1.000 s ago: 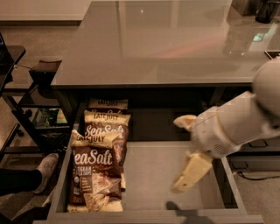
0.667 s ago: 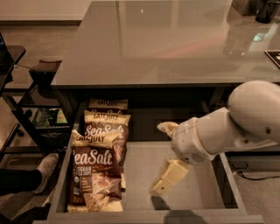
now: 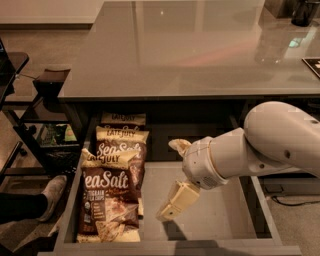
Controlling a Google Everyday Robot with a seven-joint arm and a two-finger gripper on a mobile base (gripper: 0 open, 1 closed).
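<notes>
Cream hand (image 3: 168, 181) hovers inside the drawer (image 3: 176, 248), just beside the chip bags (image 3: 107, 200).

Your drawer (image 3: 215, 225) stands open under the glossy grey desk (image 3: 185, 50). Along its 9 o'clock side lie the Sea Salt chip bags (image 3: 107, 195), overlapping in a row from the front edge back toward 12 o'clock, the rearmost tucked beneath the desk. The claw (image 3: 168, 180) hangs over the drawer's middle, at 3 o'clock of the front bag, with its fingers spread wide. On the desk, a dark vessel (image 3: 305, 10) stands at the 1 o'clock corner and a flat dark thing (image 3: 313, 65) lies at the 3 o'clock edge.
</notes>
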